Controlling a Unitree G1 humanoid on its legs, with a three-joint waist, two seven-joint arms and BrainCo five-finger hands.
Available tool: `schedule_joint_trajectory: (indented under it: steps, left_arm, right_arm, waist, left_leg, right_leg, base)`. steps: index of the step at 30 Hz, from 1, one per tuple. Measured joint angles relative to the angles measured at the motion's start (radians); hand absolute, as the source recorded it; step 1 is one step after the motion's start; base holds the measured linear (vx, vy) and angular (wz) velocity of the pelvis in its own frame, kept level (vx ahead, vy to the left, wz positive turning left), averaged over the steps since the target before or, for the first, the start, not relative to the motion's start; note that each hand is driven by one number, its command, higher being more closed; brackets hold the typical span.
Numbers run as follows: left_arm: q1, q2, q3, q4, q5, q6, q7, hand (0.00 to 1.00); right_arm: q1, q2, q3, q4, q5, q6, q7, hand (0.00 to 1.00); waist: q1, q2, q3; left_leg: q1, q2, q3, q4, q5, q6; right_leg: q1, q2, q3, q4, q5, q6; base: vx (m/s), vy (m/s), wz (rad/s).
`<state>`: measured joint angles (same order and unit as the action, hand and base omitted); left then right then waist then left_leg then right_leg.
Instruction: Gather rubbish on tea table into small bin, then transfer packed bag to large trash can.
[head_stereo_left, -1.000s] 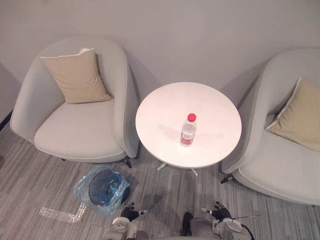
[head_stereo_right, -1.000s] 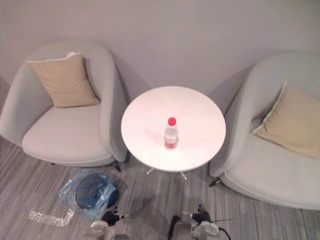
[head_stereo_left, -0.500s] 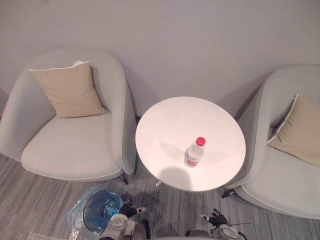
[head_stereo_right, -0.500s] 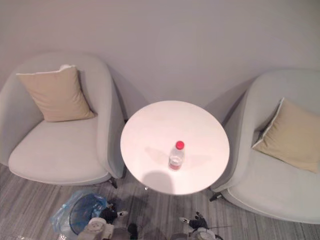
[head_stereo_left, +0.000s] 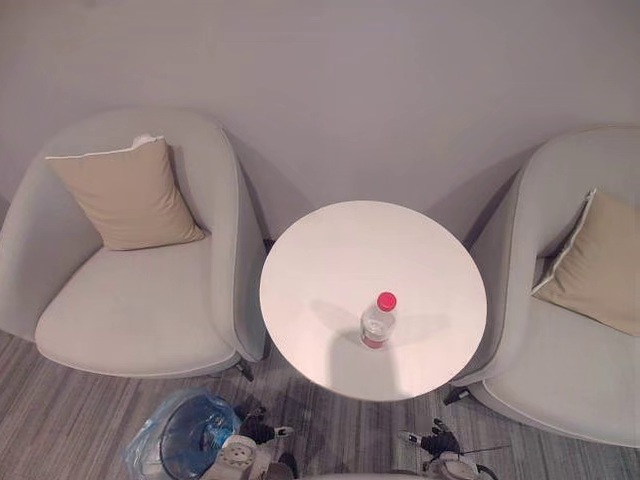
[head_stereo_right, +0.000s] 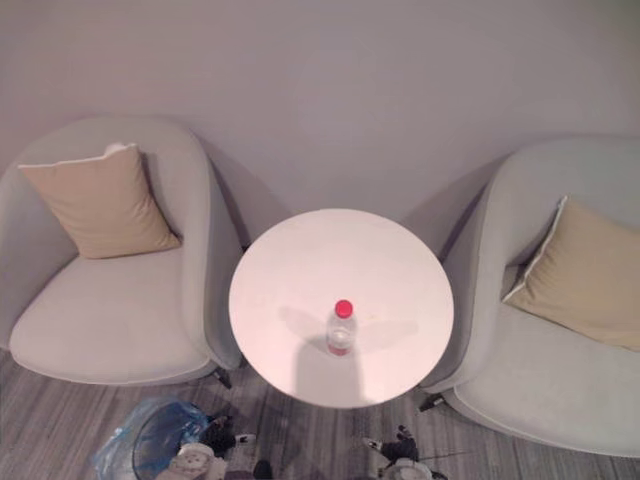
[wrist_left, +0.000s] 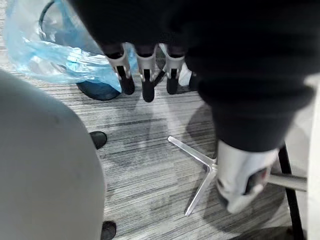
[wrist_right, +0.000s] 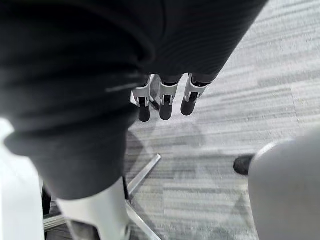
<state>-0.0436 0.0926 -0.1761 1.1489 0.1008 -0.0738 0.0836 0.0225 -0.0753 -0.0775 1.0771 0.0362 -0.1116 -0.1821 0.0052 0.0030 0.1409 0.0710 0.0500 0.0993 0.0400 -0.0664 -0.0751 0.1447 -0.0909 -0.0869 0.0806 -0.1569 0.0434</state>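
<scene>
Left hand (wrist_left: 146, 70) and right hand (wrist_right: 165, 95) hang loose-fingered, left wrist view catching the blue-bagged bin (wrist_left: 45, 47), bottle (head_stereo_left: 377, 322) standing upright, cap up.

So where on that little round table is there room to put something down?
Most of the table is bare: the whole half toward the wall, and either side of the bottle. Only the bottle's spot near the front edge is taken.

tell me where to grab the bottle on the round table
Grip the clear plastic bottle with the red cap round its body, below the cap, coming in from the near side. It stands upright toward the near edge of the round white table, so the right hand probably reaches it easiest.
</scene>
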Motion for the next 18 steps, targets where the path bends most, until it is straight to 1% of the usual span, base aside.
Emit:
schedule_joint_trajectory:
  steps: [2, 4, 8, 12, 18]
  left_arm:
    - [-0.001, -0.002, 0.000, -0.001, 0.013, 0.000, 0.000, 0.00]
    - [-0.002, -0.002, -0.002, 0.000, 0.016, 0.000, 0.001, 0.00]
    - [-0.002, 0.000, -0.016, -0.002, 0.017, 0.000, 0.002, 0.00]
    - [0.001, 0.000, -0.019, -0.010, 0.018, 0.000, 0.004, 0.00]
    - [0.011, 0.001, -0.021, -0.029, 0.019, 0.001, 0.005, 0.00]
  right_arm:
    - [0.010, -0.004, 0.013, -0.051, -0.029, -0.001, -0.018, 0.00]
    - [0.017, -0.006, 0.029, -0.096, -0.039, -0.002, -0.028, 0.00]
    - [0.012, -0.005, 0.045, -0.166, -0.076, -0.003, -0.038, 0.00]
    - [0.005, -0.005, 0.052, -0.196, -0.078, -0.002, -0.054, 0.00]
    - [0.022, -0.007, 0.052, -0.299, -0.092, 0.001, -0.066, 0.00]
  waist:
    - [0.000, 0.000, 0.000]
    - [-0.001, 0.000, 0.000]
    - [-0.002, -0.005, -0.002]
    - [-0.002, -0.006, -0.003]
    - [-0.004, -0.004, -0.005]
  left_leg:
    - [-0.001, -0.001, 0.000, -0.009, 0.010, 0.003]
    - [-0.001, -0.006, 0.000, -0.015, 0.013, 0.008]
    - [0.000, -0.025, -0.006, -0.044, 0.044, 0.018]
    - [0.004, -0.031, -0.015, -0.099, 0.088, 0.023]
    - [0.008, -0.032, -0.024, -0.127, 0.108, 0.023]
  right_leg:
    - [0.000, 0.000, 0.009, -0.021, 0.022, 0.002]
    - [-0.002, -0.004, 0.012, -0.024, 0.026, 0.006]
    - [-0.007, -0.019, 0.011, -0.033, 0.033, 0.017]
    - [-0.028, -0.022, 0.011, -0.031, 0.039, 0.026]
    - [-0.040, -0.022, 0.011, -0.030, 0.041, 0.031]
  base:
    - [-0.05, 0.016, -0.11]
    - [-0.06, 0.021, -0.05]
    - [-0.11, 0.024, 0.04]
    - [-0.12, -0.001, 0.05]
    - [-0.07, -0.003, 0.02]
